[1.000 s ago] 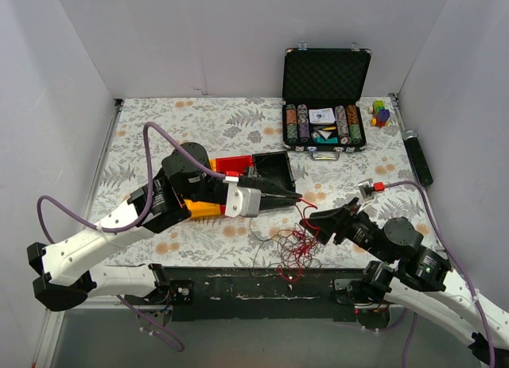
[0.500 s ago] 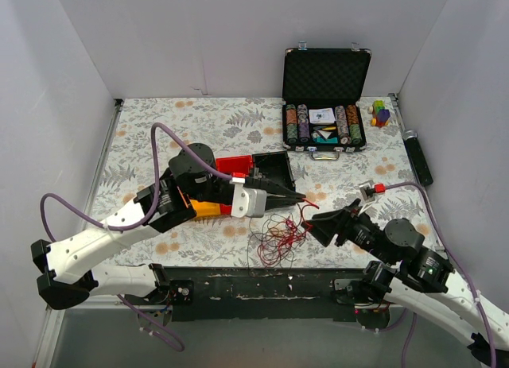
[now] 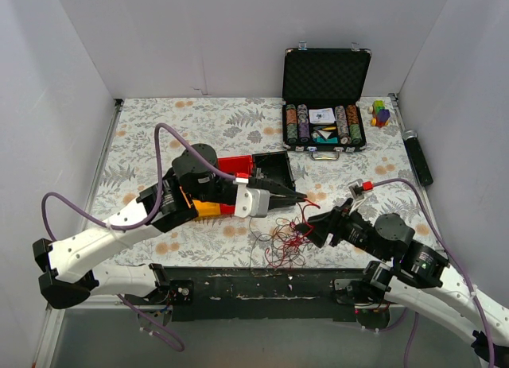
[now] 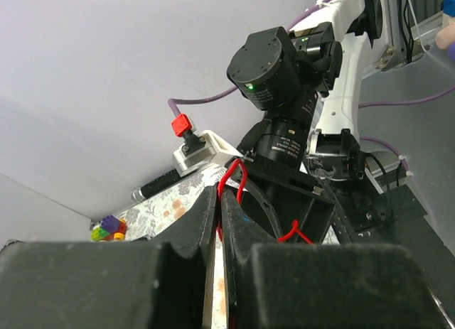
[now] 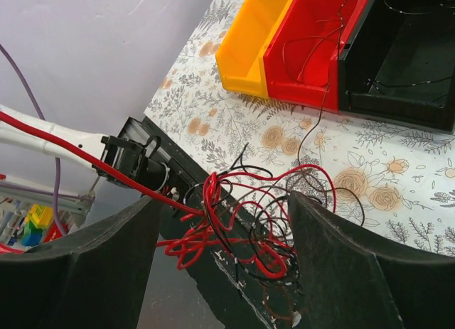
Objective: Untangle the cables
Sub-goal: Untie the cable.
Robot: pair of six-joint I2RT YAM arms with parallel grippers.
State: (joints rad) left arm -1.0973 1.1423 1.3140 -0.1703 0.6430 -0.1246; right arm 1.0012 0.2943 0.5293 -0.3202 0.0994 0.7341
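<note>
Finds the cables (image 3: 285,239) heaped at lower centre of the top view, on the bench (image 3: 159,122) near its front edge. Pinches one red strand in the fully closed left jaws. Spreads the right jaws wide, flanking the tangle, clamping nothing.

- Robot test cell in a lab, not a home or shop.
- Left arm (image 3: 119,225) and right arm (image 3: 421,265) are bolted to a black base plate (image 3: 262,280) at the table edge, with purple leads (image 4: 409,98) running loose.
- Plain white panel walls (image 3: 199,34) box the table in on three sides.
- Floral cloth (image 3: 207,118) carries mixed props: chip case (image 3: 326,70), bins (image 5: 313,38), toy blocks (image 3: 381,113), tangled cables (image 5: 213,222).
- The left wrist view shows what looks like metal framing (image 4: 426,27) beyond the cell, but it's blurry.
</note>
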